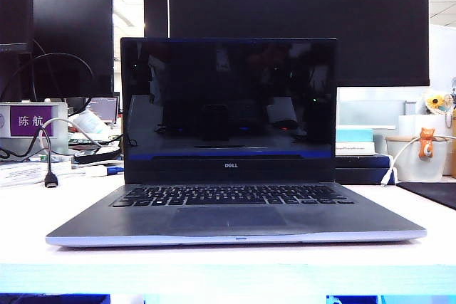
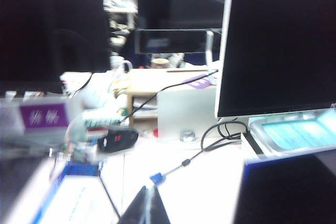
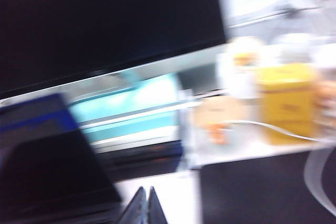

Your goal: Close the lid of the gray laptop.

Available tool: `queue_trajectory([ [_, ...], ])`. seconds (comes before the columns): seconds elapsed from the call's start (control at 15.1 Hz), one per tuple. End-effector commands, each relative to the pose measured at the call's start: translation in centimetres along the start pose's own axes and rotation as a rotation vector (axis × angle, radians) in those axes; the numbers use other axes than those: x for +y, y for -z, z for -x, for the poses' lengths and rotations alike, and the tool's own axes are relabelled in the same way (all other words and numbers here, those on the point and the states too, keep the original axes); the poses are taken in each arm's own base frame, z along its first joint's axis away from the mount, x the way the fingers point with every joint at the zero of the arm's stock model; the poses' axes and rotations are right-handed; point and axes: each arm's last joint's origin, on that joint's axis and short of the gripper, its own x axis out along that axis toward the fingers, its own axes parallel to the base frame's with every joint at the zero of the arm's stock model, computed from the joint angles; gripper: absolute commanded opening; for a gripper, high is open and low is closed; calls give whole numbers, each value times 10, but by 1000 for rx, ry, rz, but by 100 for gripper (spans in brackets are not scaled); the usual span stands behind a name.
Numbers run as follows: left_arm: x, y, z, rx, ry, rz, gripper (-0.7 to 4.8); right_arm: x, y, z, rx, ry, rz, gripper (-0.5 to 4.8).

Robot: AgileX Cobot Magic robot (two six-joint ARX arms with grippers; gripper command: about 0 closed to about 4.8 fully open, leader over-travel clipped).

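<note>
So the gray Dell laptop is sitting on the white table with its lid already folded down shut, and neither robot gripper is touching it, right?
Not quite: the exterior view shows the lid standing upright, open above the keyboard of the gray Dell laptop. The rest holds: left gripper and right gripper touch nothing.

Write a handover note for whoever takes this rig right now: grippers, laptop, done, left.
Left gripper: shut, holding nothing, in the air left of the laptop, seen only in its wrist view.
Right gripper: fingers together, holding nothing, near the laptop's right side, view blurred.
Laptop: on the white table, facing the exterior camera, lid upright and fully open, screen dark.
Done: nothing on the lid yet; neither gripper touches it.
Left: reach the lid's top edge, fold it down onto the keyboard.
</note>
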Motion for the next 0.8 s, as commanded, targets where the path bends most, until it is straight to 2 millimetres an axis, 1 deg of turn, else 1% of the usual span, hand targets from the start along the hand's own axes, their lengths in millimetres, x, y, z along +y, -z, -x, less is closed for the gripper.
queue_trajectory([
  [0.07,4,-19,-29,60,119,-78,4,9,-24,-17,120,-119,53,-5],
  [0.2,7,-30,-54,72,234,-97,68,13,-37,-35,227,-168,89,-5],
  [0.4,13,-35,-93,110,364,-90,68,19,-49,-59,320,-329,82,-5],
  [0.53,17,-32,-128,214,457,-38,66,21,-52,-73,381,-408,56,-5],
  [0.66,15,-36,-154,276,507,-56,66,21,-50,-81,415,-444,38,-5],
  [0.73,12,-42,-171,302,534,-60,65,21,-48,-84,432,-457,31,-5],
  [0.8,9,-45,-178,313,548,-56,65,21,-47,-85,437,-458,29,-5],
])
